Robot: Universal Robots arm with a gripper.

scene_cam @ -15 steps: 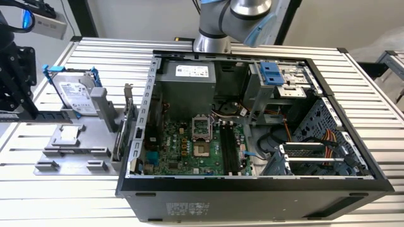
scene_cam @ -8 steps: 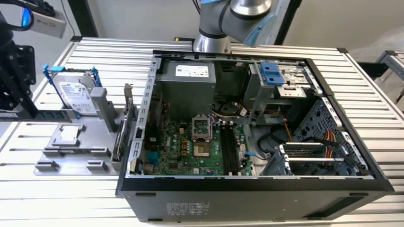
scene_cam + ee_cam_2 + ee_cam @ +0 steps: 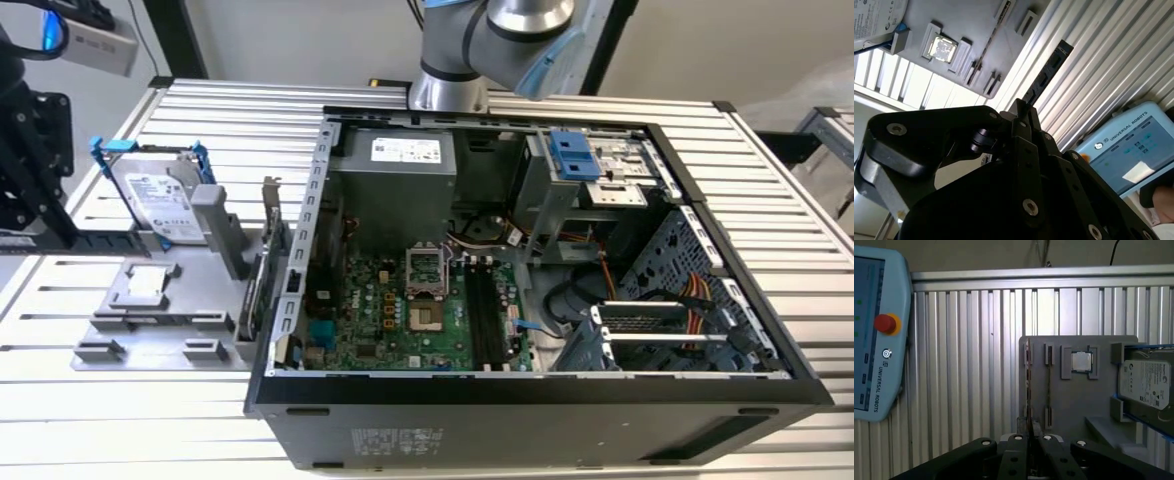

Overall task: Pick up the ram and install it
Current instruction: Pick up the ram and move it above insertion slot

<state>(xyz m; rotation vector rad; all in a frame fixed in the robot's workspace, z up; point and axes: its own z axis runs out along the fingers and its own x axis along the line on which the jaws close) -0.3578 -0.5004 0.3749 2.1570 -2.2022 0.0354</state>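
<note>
Gripper is clenched on the ram.

Second wrist view: the jaws pinch the dark strip, seemingly near one end. The rest stands out past them with its chips visible, and the free end is over the bare slats of the bench. The ram is apart from the fixture plate, where one pair of slot blocks looks empty and the other holds another ram strip.

First wrist view: a thin edge-on strip rises from between the jaws, and I take it for the same ram. Behind it the plate carries a processor chip and a hard drive. A teach pendant lies on the slats, apart from the plate.

Exterior view: the open computer case sits mid-bench, with the plate at 9 o'clock of it. The green motherboard lies on the case floor. The long black memory slots are at 3 o'clock of the processor socket. The slots look unoccupied, but the detail is too fine to be sure.

Step in hand (judgement): the pick is done and the ram is off the plate. The install has not begun, so this is the carry stage.

Next move calls for (judgement):
- the strip's long edge parallel to a slot
- the contact edge facing down, with the notch matched to the slot key
- clearance over the case rim
- a square, straight press

An end grip risks tilt under pressing load.
</note>
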